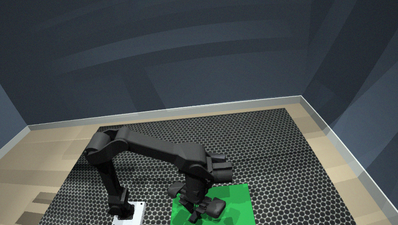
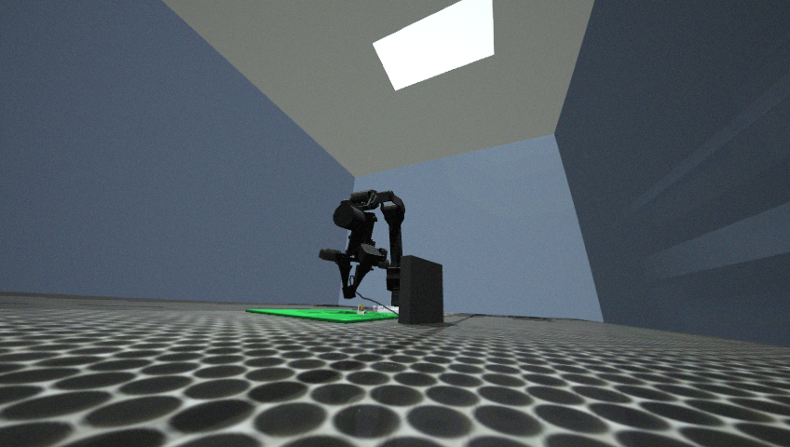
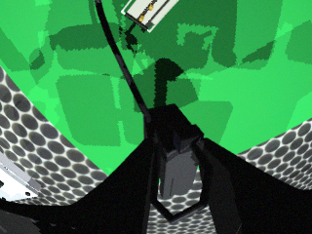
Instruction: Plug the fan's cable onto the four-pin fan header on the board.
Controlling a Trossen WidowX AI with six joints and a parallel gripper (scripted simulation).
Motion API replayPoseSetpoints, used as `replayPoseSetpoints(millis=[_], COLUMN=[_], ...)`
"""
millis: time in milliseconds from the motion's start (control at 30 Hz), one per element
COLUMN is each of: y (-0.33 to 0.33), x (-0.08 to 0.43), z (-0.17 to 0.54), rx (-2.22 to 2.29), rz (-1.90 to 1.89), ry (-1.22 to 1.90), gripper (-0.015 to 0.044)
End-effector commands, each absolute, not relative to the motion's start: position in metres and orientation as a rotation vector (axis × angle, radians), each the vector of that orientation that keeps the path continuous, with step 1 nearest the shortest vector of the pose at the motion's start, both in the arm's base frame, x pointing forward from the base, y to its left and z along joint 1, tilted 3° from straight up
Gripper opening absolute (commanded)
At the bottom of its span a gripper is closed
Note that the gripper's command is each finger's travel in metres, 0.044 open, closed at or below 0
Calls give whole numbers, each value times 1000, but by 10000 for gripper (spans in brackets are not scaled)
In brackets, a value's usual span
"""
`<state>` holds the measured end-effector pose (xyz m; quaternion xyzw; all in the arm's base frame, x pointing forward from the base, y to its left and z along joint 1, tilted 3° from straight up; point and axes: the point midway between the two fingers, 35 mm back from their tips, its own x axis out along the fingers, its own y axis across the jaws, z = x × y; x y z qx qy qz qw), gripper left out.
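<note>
A black claw (image 1: 194, 213) (image 2: 348, 292) (image 3: 175, 146) clamps the fan cable's dark plug (image 2: 348, 293) (image 3: 168, 122) between its fingertips, holding it above a bright green board (image 1: 240, 199) (image 2: 333, 317) (image 3: 263, 97). The plug is off the pale four-pin header (image 2: 360, 312) (image 3: 155, 11), which stands on the board lower than the claw, to its right in the exterior view and beyond its fingertips in the wrist view. Gold-colored pins show inside the header. A thin black cable (image 2: 374, 300) (image 3: 122, 63) loops at the claw and, in the exterior view, slopes down and away to its right toward a tall dark block (image 2: 421, 291). Above the claw, the black arm (image 1: 153, 145) (image 2: 394, 237) arches back to a white base plate (image 1: 140, 207) (image 3: 14, 184), left of the claw in the top view. Beneath the board, and stretching out around the claw's work area, lies a mat (image 1: 251, 133) (image 2: 277, 387) (image 3: 29, 112) patterned with dark spots on a pale mesh. The top view leaves the plug hard to distinguish among the black fingers.
</note>
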<state>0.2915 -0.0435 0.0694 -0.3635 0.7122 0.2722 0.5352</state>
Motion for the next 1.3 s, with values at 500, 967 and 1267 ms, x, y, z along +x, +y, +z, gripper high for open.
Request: replayPoseSetpoints(millis=[500, 967, 1267], y=[-41, -37, -35], x=[290, 318, 345], z=[132, 137, 137], rx=[-865, -821, -784], rz=[650, 678, 703], ry=[1686, 1607, 1529], gripper=[0, 0, 0])
